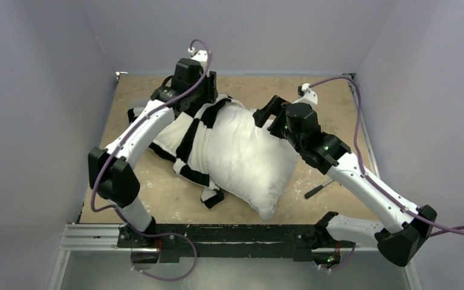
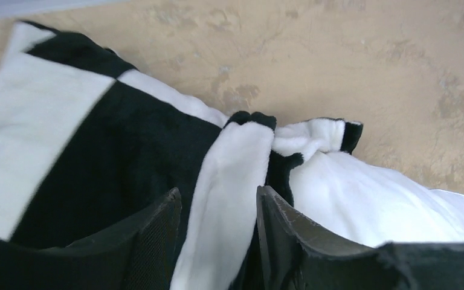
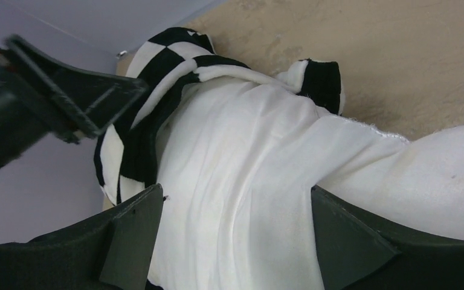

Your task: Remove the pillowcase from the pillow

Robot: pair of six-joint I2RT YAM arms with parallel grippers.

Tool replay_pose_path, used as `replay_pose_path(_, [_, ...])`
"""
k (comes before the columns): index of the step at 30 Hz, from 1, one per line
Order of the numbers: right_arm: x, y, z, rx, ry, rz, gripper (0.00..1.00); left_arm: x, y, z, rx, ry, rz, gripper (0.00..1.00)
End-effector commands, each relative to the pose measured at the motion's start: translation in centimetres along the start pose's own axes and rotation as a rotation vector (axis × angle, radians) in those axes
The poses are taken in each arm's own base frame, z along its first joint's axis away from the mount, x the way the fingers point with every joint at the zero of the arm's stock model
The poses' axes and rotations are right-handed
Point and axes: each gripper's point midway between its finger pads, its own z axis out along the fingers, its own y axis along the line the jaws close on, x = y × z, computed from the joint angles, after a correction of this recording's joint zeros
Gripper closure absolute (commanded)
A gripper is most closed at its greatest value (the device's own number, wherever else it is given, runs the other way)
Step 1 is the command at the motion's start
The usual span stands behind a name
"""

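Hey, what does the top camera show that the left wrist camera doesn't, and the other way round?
Only the top view: the left arm and right arm, the whole pillow, the right pincer open over its far right corner, and a dark rod on the table. Only the left wrist view: the left pincer partly open over a white fold of the pillowcase. Both: the checkered pillowcase bunched on one end of the pillow, bare white pillow, tan table.
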Motion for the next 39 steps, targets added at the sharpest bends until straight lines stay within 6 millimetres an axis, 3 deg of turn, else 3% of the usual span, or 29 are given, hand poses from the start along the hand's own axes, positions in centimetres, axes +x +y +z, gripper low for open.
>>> replay_pose_path(1, [-1.8, 3.2, -0.5, -0.106, -0.023, -0.095, 0.1, -5.5, 1.0, -7.2, -0.069, -0.181, -0.019, 0.49])
replay_pose_path(4, [-2.3, 3.5, -0.6, -0.093, -0.038, -0.104, 0.09, -4.5, 2.1, -9.6, -0.116, -0.186, -0.026, 0.43])
replay_pose_path(8, [-4.1, 2.4, -0.2, 0.016, -0.104, -0.079, 0.05, -2.3, 2.9, -12.3, -0.138, -0.178, -0.049, 0.4])
replay_pose_path(14, [-5.0, 1.4, 0.6, 0.131, -0.142, -0.029, 0.01, 1.6, 4.1, -14.7, -0.176, -0.121, -0.084, 0.39])
replay_pose_path(19, [-4.2, 2.4, 1.1, 0.072, -0.091, -0.136, 0.01, 3.3, 4.6, -16.2, -0.192, -0.098, -0.103, 0.39])
replay_pose_path(25, [-0.1, 4.8, 0.3, -0.11, 0.068, -0.297, 0.01, 5.2, 4.1, -16.8, -0.16, -0.04, -0.121, 0.39])
replay_pose_path(27, [2.4, 5.3, 0.0, -0.148, 0.14, -0.337, 0.01, 6.0, 3.7, -16.7, -0.132, -0.01, -0.127, 0.39])
replay_pose_path(33, [10.5, 5.1, 0.2, -0.118, 0.312, -0.422, 0.01, 8.4, 3.4, -16.2, -0.114, 0.068, -0.141, 0.38])
replay_pose_path(39, [14.5, 4.4, 0.7, -0.055, 0.376, -0.476, 0.01, 9.6, 3.2, -16.2, -0.097, 0.099, -0.158, 0.37])
